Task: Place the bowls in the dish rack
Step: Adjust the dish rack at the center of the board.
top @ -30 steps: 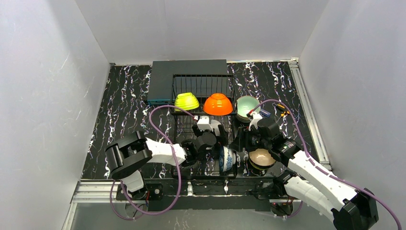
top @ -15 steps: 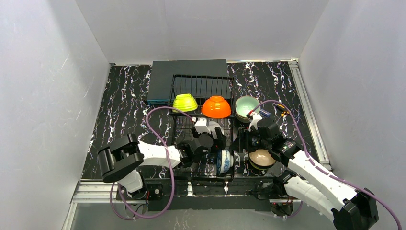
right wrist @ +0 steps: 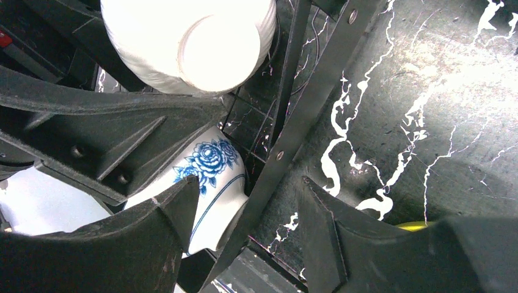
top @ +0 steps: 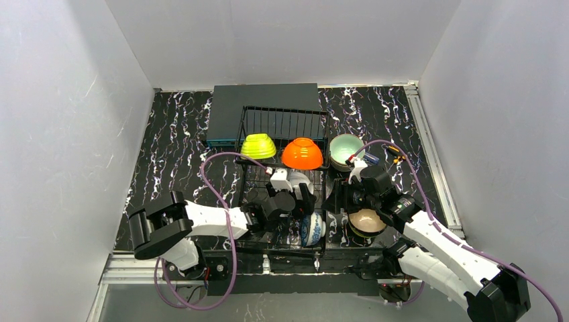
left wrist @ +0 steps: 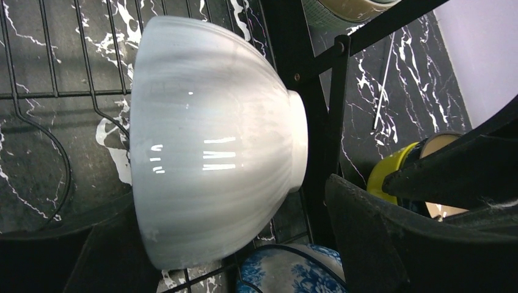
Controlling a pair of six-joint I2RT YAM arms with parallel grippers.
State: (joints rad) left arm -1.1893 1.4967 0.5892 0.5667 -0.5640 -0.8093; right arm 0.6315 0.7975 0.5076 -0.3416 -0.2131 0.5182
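The black wire dish rack (top: 249, 176) holds a lime green bowl (top: 260, 145) and an orange bowl (top: 302, 153) on its back tier. A white bowl (left wrist: 207, 140) stands on edge in the front part, with a blue-white patterned bowl (top: 312, 229) just nearer. My left gripper (top: 300, 201) is open. Its fingers (left wrist: 391, 244) stand wide on either side of the white bowl's lower edge, and the right finger is clear of the bowl's foot. My right gripper (right wrist: 250, 244) is open and straddles the rack's right side bar (right wrist: 293, 131).
A mint bowl (top: 346, 149) sits on the table right of the rack. A beige bowl (top: 367, 221) tops a stack with a yellow one (left wrist: 391, 168) at the rack's near right. A flat dark grey box (top: 228, 114) lies behind the rack.
My left arm has drawn back toward the near left. The rack with its bowls has shifted slightly nearer, and the blue-white bowl has moved a little left. The right arm has not moved.
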